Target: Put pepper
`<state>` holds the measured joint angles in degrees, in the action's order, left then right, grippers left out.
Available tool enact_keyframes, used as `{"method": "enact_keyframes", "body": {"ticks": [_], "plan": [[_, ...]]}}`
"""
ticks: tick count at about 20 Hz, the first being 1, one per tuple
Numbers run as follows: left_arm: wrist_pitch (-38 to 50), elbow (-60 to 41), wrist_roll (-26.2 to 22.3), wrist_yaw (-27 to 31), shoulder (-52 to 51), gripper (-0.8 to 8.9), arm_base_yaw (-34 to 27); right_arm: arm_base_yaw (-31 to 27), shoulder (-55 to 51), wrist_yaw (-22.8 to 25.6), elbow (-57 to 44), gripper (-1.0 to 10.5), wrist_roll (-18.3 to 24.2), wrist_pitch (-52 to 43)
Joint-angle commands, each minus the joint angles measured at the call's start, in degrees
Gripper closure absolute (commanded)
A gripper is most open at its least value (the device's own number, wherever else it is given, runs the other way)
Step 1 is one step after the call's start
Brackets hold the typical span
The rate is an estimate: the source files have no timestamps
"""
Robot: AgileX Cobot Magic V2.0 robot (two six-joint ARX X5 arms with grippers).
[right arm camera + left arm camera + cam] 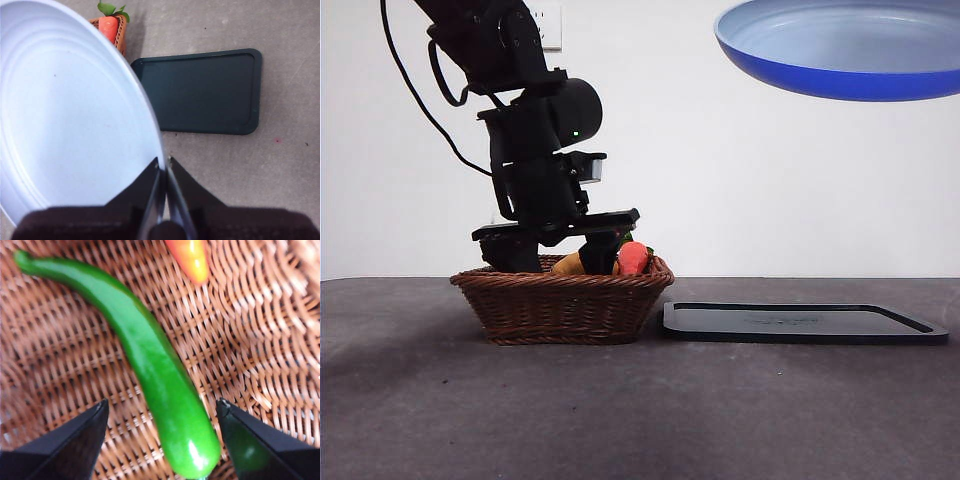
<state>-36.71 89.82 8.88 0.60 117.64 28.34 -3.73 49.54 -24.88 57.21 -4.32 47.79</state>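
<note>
I see the pepper (pixel 150 365) lying on the woven floor of the wicker basket (pixel 560 300), its fat rounded end between the two spread jaws of my left pincer (pixel 162 415), which is open and not touching it. An orange-red tip (pixel 192 260) pokes in near the pepper's thin end. From the front, that arm reaches down into the basket on the tabletop (pixel 640 410), beside a carrot-like piece (pixel 633 258). A dark tray (pixel 800 322) lies just beside the basket. My right pincer (pixel 164 167) is clamped on the rim of the blue plate (pixel 70 110), held high above the tray.
</note>
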Motion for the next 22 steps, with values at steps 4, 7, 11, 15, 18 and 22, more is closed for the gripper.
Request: {"method": "enact_keyframes", "body": {"ticks": [4, 7, 11, 15, 18, 22], "plan": [[1.84, 1.14, 1.2, 0.96, 1.11, 5.93, 1.2, -0.07, 0.33, -0.31, 1.09, 9.4, -0.76, -0.76], [1.86, 1.14, 3.41, -1.73, 1.11, 6.1, 1.2, -0.07, 0.33, -0.33, 1.09, 9.4, -0.74, -0.76], [0.52, 1.11, 3.54, -2.14, 1.11, 6.58, 1.2, -0.07, 0.33, -0.39, 1.09, 9.4, -0.74, -0.76], [-0.44, 1.11, 3.54, -2.12, 1.11, 7.2, 1.2, -0.07, 0.33, -0.55, 1.09, 9.4, -0.76, -0.76], [-0.61, 1.11, 3.56, -2.16, 0.61, 7.29, 1.05, -0.07, 0.33, -0.55, 1.09, 9.4, -0.79, -0.74], [-1.27, 1.11, 3.54, -2.21, -3.37, 7.29, 0.81, -0.02, 1.01, -0.55, 1.09, 9.4, -1.03, -0.72]]}}
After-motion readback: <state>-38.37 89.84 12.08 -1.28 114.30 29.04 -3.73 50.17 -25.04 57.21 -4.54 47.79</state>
